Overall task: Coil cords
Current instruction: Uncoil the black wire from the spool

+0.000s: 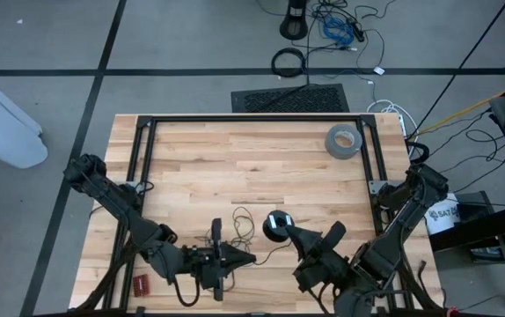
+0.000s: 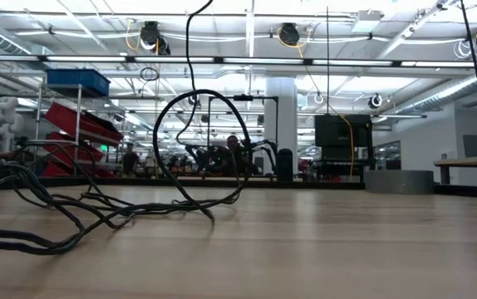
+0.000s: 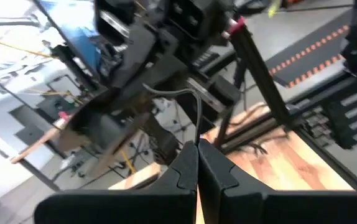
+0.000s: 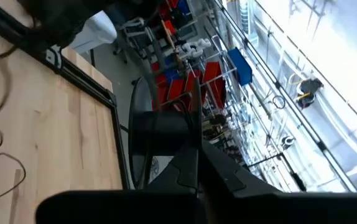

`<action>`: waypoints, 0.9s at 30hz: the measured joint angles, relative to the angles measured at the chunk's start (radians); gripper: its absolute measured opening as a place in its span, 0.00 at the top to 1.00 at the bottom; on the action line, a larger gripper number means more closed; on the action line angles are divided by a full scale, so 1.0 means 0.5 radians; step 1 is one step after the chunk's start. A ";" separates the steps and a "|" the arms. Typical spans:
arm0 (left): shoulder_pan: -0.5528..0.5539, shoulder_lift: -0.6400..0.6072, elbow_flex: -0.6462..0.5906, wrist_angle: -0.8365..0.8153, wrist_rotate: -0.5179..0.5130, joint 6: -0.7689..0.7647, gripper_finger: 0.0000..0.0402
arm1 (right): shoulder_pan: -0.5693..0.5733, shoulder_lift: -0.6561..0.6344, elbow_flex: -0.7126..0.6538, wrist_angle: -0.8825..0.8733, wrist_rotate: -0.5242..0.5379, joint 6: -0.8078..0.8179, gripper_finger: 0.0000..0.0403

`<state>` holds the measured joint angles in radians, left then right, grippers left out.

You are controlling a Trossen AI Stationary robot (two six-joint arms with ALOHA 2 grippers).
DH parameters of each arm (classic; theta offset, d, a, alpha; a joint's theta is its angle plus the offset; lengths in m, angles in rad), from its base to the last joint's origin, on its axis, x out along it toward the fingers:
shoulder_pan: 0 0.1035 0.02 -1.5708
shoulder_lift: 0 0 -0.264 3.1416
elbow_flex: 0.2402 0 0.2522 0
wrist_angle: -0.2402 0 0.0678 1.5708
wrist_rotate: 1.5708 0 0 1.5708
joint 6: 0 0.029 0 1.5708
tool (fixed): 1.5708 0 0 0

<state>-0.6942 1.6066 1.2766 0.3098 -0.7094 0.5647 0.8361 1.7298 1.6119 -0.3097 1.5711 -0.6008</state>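
The left gripper (image 3: 197, 146), fingers (image 3: 181, 168) clenched, pinches the thin black cord (image 3: 194, 109) at its tips near the table's (image 1: 235, 158) near edge, left of centre. The right gripper (image 1: 281, 225), pressed together too, holds a black roll. Between them the cord (image 1: 245, 220) loops over the wood. A grey tape roll (image 1: 343, 141) lies far right.

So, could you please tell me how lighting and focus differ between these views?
High view: even light and soft shadows across the table; the thin cord shows faintly. Low view: backlit by bright ceiling lights, so the cord loops as a dark silhouette and the near tabletop looks soft. Left wrist view: the background is smeared. Right wrist view: bright glare from the ceiling at one side.
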 joint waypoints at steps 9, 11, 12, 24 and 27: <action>0.141 0.002 0.000 -0.351 0.014 -0.223 1.00 | 0.019 0.000 0.000 0.327 -0.006 -0.127 1.00; 0.168 0.002 0.000 -0.399 0.014 -0.274 1.00 | 0.037 0.000 0.000 0.408 -0.011 -0.181 1.00; 0.179 0.002 -0.001 -0.418 0.014 -0.292 1.00 | 0.047 0.000 0.000 0.440 -0.011 -0.192 1.00; 0.303 0.002 -0.079 -0.445 0.187 -0.449 1.00 | 0.067 -0.002 0.000 0.566 -0.012 -0.198 1.00; 0.328 0.008 -0.079 -0.423 0.348 -0.492 1.00 | 0.057 -0.003 0.000 0.590 -0.011 -0.206 1.00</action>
<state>-0.5303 1.6104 1.2373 0.0984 -0.5354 0.3189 0.8647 1.7283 1.6119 -0.0147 1.5654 -0.7039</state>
